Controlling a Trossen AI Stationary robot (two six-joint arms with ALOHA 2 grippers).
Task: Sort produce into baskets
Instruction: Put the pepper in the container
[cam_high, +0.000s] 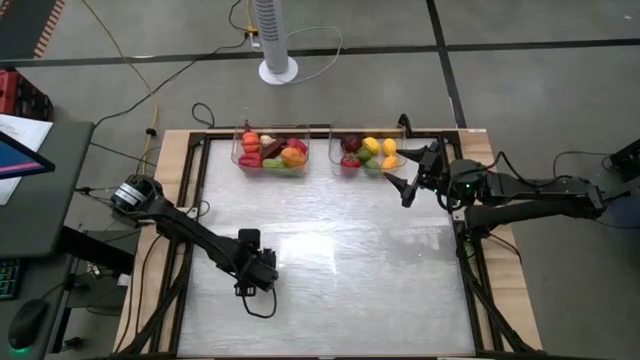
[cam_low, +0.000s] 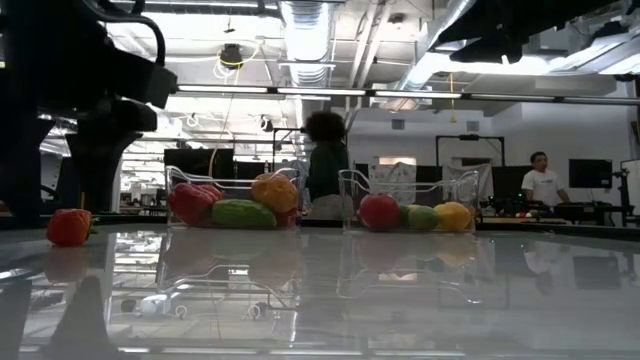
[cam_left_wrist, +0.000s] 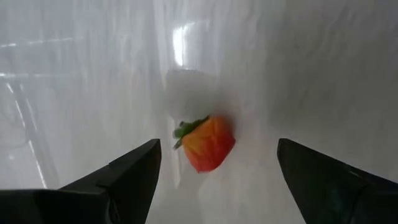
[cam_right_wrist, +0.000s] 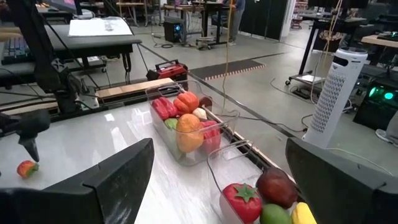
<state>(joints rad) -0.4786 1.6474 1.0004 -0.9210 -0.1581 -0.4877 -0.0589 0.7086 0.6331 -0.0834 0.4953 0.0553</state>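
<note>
One small red-orange pepper with a green stem (cam_left_wrist: 208, 143) lies on the white table; it also shows in the low view (cam_low: 68, 227) and the right wrist view (cam_right_wrist: 26, 168). My left gripper (cam_left_wrist: 217, 180) is open above it, pointing down, one finger on either side and clear of it. In the high view my left gripper (cam_high: 256, 283) hides the pepper. My right gripper (cam_high: 398, 190) is open and empty, high above the table near the right clear bin (cam_high: 368, 170). The left clear bin (cam_high: 270, 168) and the right one both hold several fruits and vegetables.
The two bins stand side by side at the table's far edge (cam_low: 235, 200) (cam_low: 410, 205). A white tower fan (cam_high: 277, 40) stands on the floor beyond the table. People show in the room behind (cam_low: 325, 165).
</note>
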